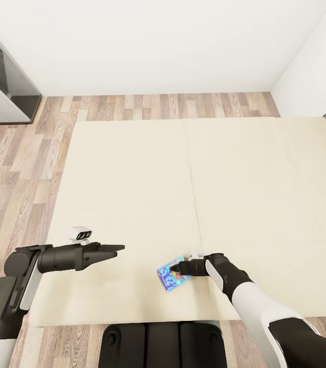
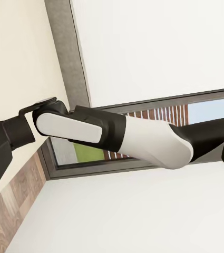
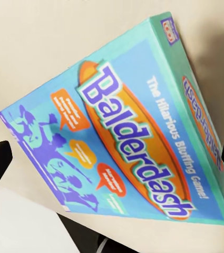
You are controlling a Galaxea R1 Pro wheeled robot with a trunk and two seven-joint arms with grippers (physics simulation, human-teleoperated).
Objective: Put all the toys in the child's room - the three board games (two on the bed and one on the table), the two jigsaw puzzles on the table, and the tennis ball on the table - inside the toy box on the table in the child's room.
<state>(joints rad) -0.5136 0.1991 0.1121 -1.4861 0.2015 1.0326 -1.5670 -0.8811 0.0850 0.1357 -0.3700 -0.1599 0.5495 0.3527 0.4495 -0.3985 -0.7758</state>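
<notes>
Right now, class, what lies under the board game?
The board game lies on the cream bed, near its front edge. The right gripper reaches over it. What lies directly under the box is hidden by the box itself.

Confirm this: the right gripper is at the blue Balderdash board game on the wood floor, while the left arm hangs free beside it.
Not quite. The board game lies on the cream bed, near its front edge, not on the wood floor; the head view shows this. The rest stands: the right gripper is at the game, and the left gripper hangs free to the side, holding nothing.
</notes>
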